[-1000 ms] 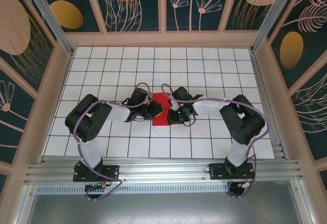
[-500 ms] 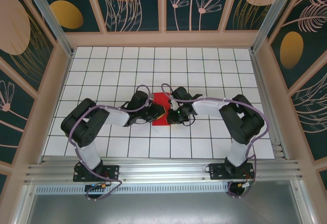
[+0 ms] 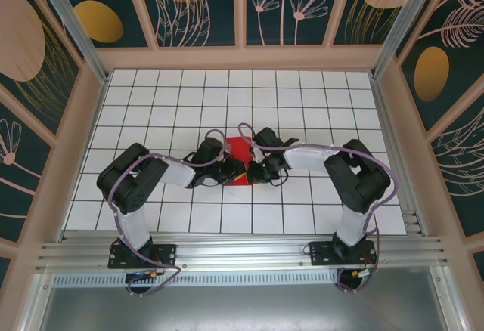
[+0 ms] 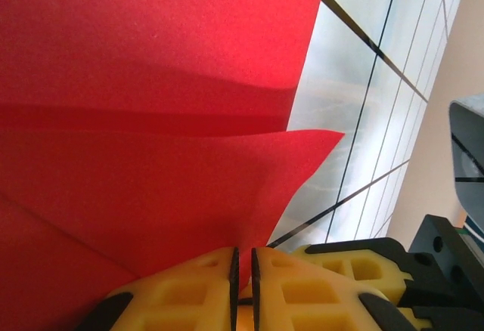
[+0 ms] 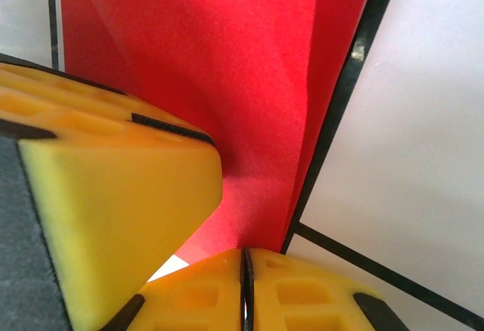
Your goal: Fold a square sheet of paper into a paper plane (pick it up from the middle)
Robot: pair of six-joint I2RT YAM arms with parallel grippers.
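The red sheet of paper (image 3: 240, 155) lies near the middle of the white tiled desk (image 3: 302, 97), partly folded, its layers lifting off the surface. The left arm (image 3: 178, 171) reaches it from 9 o'clock and the right arm (image 3: 318, 153) from 3 o'clock, and they meet at the sheet's 6 o'clock edge. The left jaws are slightly open, their yellow pads (image 4: 189, 289) at a raised flap of the paper (image 4: 151, 81). The right jaws are clamped on the paper's (image 5: 227, 66) edge between their pads (image 5: 302, 293).
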